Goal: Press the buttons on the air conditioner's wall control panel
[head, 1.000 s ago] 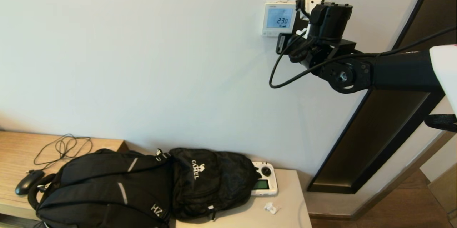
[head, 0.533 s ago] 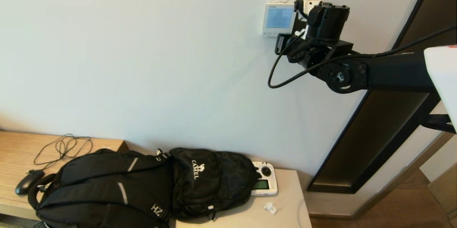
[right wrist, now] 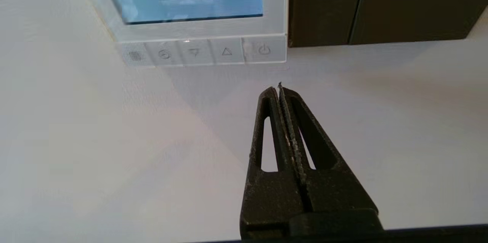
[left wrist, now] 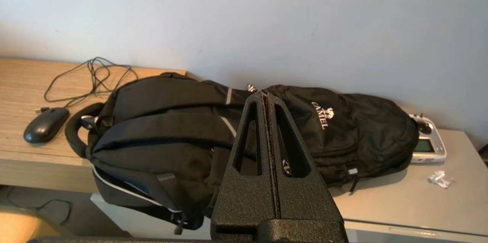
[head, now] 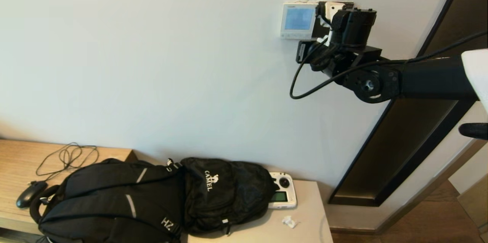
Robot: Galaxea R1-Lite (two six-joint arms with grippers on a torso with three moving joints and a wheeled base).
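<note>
Wooden desk (head: 15, 159), mouse (head: 30, 194), cable (head: 68, 157), grey table (head: 305, 231), backpacks (head: 152, 197), controller (head: 283, 195)

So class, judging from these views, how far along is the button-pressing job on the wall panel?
Done: the control panel screen is lit blue. In hand: the right gripper, shut, points just below the power button, not touching. Left: nothing. The left gripper sits parked over the backpacks.

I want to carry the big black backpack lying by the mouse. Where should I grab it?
Grab the carry handle, the padded loop at the backpack's end nearest the mouse. It arches clear of the bag, leaving a gap for fingers. Come from the mouse side, since the smaller bag crowds the other end.
</note>
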